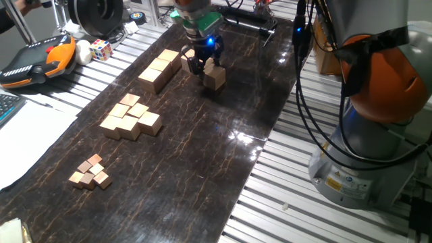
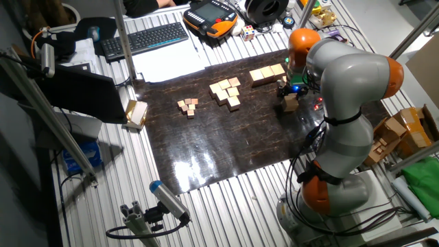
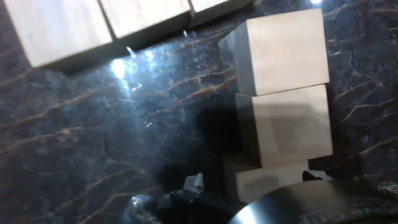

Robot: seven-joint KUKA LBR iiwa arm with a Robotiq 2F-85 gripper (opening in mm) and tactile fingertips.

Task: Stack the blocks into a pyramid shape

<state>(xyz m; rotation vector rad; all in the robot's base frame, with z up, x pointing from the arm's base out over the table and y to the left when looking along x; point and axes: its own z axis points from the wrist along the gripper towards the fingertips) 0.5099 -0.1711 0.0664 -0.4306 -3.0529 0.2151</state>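
Here the gripper [image 1: 202, 62] hangs low over the dark mat [image 1: 202, 155]; its fingers are apart. Just beside it stand three blocks [image 3: 283, 93] in a row, touching. Beyond it lies a row of further blocks [image 1: 158, 69].

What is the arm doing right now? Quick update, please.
Gripper low over the mat, fingers open. Three large blocks lined up under it; more waiting in a row. Nothing in the way.
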